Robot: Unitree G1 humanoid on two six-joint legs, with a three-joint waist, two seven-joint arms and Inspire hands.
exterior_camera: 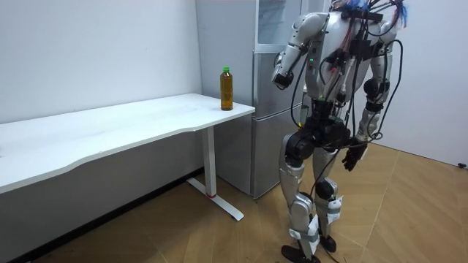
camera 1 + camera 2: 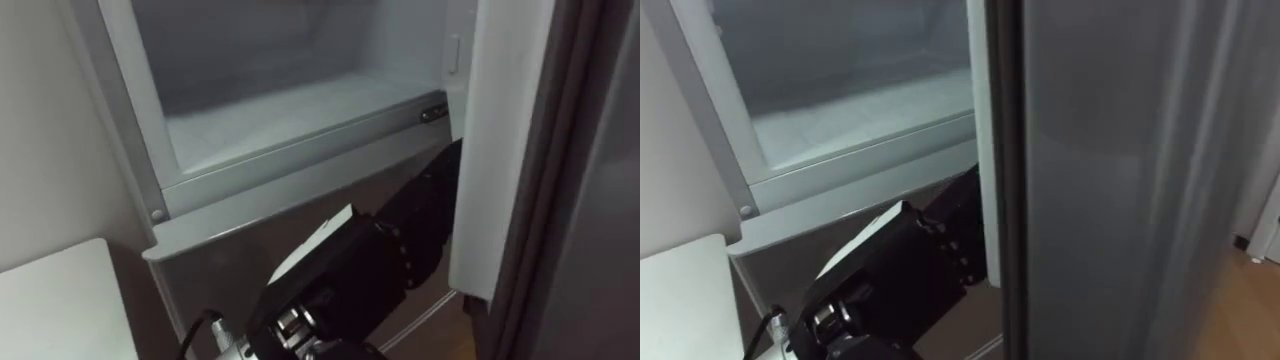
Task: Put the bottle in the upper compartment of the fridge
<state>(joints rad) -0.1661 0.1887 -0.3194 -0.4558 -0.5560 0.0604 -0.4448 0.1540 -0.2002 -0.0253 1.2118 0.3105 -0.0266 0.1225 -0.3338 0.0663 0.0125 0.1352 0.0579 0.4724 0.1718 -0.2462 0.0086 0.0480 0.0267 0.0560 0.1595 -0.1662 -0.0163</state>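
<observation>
Bottle (image 1: 227, 88) upright on table (image 1: 146, 120), left hand (image 2: 375, 255) at open fridge (image 2: 300, 185)

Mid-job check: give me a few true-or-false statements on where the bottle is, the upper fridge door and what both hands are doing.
1. The bottle stands on the white table. True.
2. The upper fridge door is shut. False: it is open, and the upper compartment shows inside.
3. The left hand carries the bottle. False: it is raised by the open door, with no bottle in it.
4. The right hand hangs low at the robot's side. True.
</observation>
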